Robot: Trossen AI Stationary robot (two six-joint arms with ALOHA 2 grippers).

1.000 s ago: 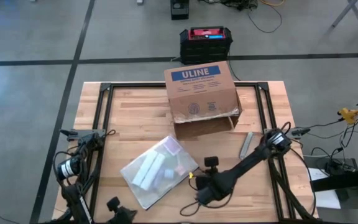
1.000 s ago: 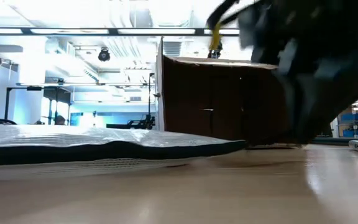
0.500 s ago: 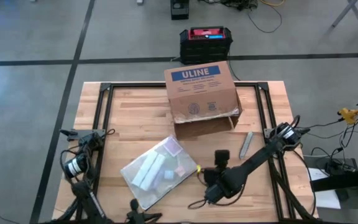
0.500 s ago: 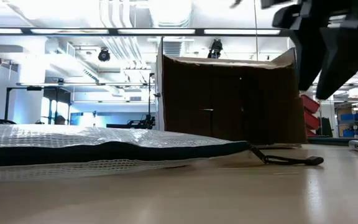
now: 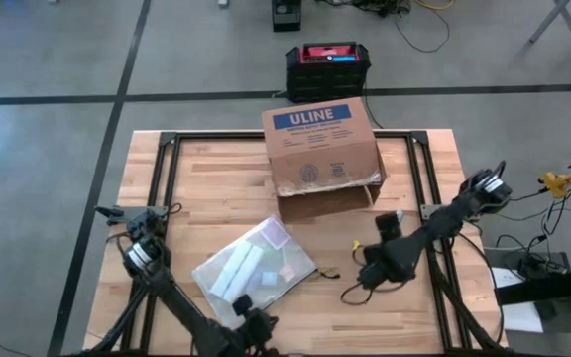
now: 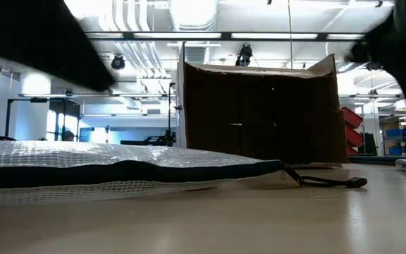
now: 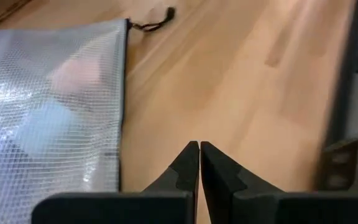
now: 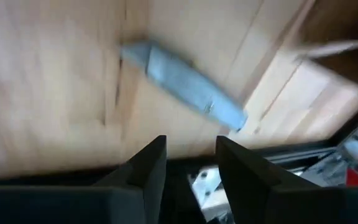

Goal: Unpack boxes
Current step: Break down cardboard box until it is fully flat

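Both arms are dark, slender, jointed tubes with loose black cables along their links. The left arm carries a pale cylindrical band near its shoulder joint. The left gripper has two matte black, wedge-tipped fingers. The right gripper has two black, flat, blocky fingers on a black crossbar.

Brown cardboard box with blue label, white "ULINE" lettering, black print below. Clear mesh-patterned bag (dark edge trim), pale blue, white and pink items inside. Light wood table, black frame. Grey tool. Black-and-red case.
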